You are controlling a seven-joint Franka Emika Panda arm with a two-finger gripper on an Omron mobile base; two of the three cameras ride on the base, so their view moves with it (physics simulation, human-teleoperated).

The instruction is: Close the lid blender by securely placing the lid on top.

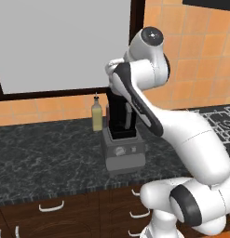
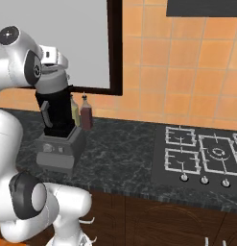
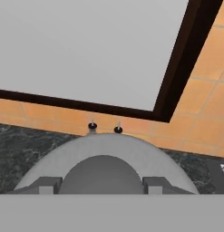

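The blender stands on the dark counter, a boxy grey base [image 1: 124, 153] [image 2: 60, 151] carrying a tall black jar [image 1: 119, 114] [image 2: 55, 108]. The light-grey lid [image 3: 104, 149] [image 2: 53, 74] lies level at the top of the jar, and I cannot tell whether it is fully seated. My gripper [image 3: 103, 183] [image 2: 53, 65] reaches forward at a tilt. It is shut on the lid's raised central knob, with one fingertip [image 3: 49, 183] on each side of the knob. In the left base view my own forearm hides the hand and the lid.
A slim yellowish bottle [image 1: 97, 116] [image 2: 74, 113] and a dark reddish bottle [image 2: 86, 115] stand just behind the blender by the tiled wall. Their caps [image 3: 92, 126] peek over the lid. A dark-framed window [image 1: 65, 42] rises behind. A gas hob [image 2: 201, 156] lies to the right.
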